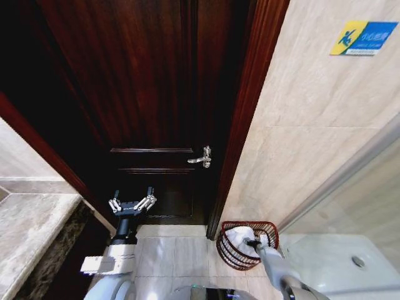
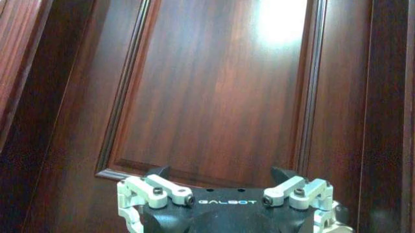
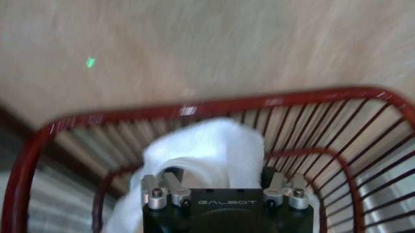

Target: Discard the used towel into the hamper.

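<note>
Washroom corner, seen from the head camera: dark wooden door [image 1: 156, 106] filling the far centre, with a metal lever handle [image 1: 201, 157] at its right edge beside a dark reddish door frame [image 1: 247, 112].

Beige tiled wall [image 1: 312, 119] to the right of the frame, carrying a yellow and blue sign [image 1: 363, 37] at the far upper right.

Pale stone counter [image 1: 31, 231] at the near left.

Light tiled floor [image 1: 175, 256] in front of the door.

White shower base [image 1: 337, 262] with a round drain [image 1: 358, 261] at the near right.

Hamper [image 1: 232, 250]: dark red openwork basket standing on the floor at the foot of the beige wall, just right of the door frame and near the shower base. In the right wrist view its red rim [image 3: 194, 109] curves round close under the camera.

Towel [image 1: 239, 237]: white, bunched, lying inside the hamper; in the right wrist view it heaps up against the gripper body.

Right gripper [image 1: 255, 242]: reached down into the hamper mouth, directly over the towel. Its fingertips are down at the cloth, and it is opening to let go.

Left gripper [image 1: 132, 203]: raised on the left, facing the lower panel of the door and well apart from the hamper. Its fingers [image 2: 159, 172] are spread wide, holding nothing.
</note>
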Controlling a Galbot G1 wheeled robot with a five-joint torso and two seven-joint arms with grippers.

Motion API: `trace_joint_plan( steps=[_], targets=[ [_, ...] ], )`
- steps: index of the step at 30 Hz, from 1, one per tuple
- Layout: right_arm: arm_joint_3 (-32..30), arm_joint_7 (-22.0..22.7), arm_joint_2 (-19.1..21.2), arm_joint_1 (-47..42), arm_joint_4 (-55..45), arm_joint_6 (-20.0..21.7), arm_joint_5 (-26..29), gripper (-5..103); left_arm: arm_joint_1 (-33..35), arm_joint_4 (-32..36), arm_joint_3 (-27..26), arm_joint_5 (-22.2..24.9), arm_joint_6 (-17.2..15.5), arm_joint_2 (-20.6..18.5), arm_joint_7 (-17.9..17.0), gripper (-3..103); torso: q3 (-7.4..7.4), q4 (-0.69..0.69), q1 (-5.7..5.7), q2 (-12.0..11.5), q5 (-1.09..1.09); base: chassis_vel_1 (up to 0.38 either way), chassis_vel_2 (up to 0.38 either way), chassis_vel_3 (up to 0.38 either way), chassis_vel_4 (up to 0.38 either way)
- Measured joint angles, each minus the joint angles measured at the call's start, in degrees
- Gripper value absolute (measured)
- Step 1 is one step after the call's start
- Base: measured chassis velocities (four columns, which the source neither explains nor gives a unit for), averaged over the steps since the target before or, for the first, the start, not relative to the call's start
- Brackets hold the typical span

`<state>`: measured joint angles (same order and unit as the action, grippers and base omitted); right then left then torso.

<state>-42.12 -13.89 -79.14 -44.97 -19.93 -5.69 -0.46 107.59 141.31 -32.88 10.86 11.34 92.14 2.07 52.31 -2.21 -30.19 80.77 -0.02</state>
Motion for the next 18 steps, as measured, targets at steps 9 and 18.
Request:
trace_joint_plan(
  steps=[9,18],
  targets=[
    [0.73,-6.33,2.35,-14.05,-18.83,-5.84,13.95,99,0.00,0.00,0.00,0.00,0.00,-0.01,0.00,100,0.00,0.03,-0.01,0.00,0.01,0.000,0.000,0.000,0.000],
    [-0.79,2.78,-0.60,-32.93,-49.03,-9.99,15.44,100,-0.01,0.00,0.00,0.00,0.00,0.00,0.00,100,0.00,0.02,0.00,0.00,0.00,0.000,0.000,0.000,0.000]
  ],
)
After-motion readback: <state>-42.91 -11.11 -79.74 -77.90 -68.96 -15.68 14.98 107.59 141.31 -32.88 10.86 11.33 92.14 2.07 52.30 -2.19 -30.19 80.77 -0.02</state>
